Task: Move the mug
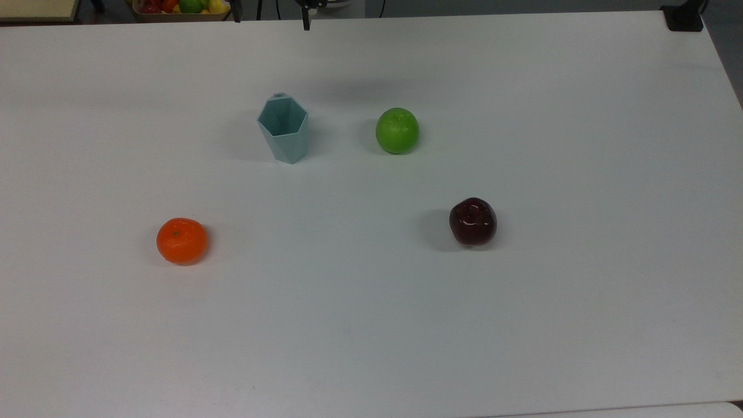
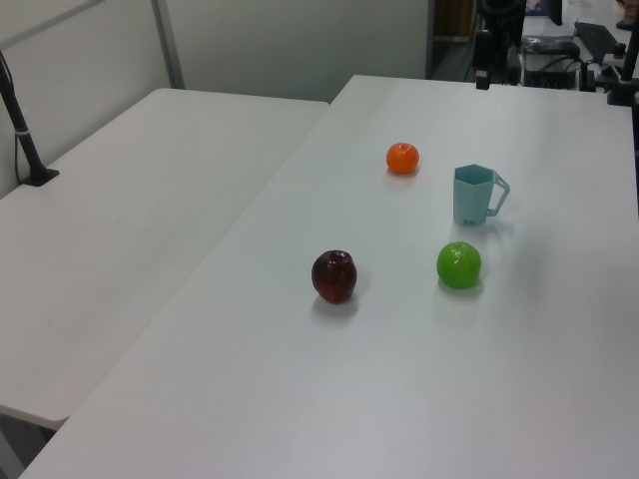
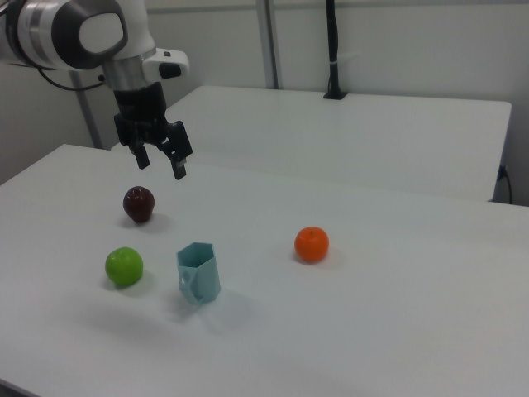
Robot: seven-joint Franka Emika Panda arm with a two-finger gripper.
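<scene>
The pale teal faceted mug (image 1: 282, 129) stands upright on the white table (image 1: 371, 325), with its handle on the side away from the top view's camera. The mug (image 2: 474, 195) shows its looped handle on the left view's right, and the mug (image 3: 198, 273) faces the right view with its handle. My gripper (image 3: 160, 165) hangs open and empty, well above the table and apart from the mug. The gripper (image 1: 270, 17) reaches into the top view at the upper edge, beyond the mug. One dark finger of the gripper (image 2: 482, 78) hangs above the table's far end.
A green apple (image 1: 397, 130) sits to the top view's right of the mug. A dark red apple (image 1: 473, 221) and an orange (image 1: 181, 240) lie nearer the camera. A box of fruit (image 1: 174, 7) and a black post base (image 1: 684, 17) stand at the far edge.
</scene>
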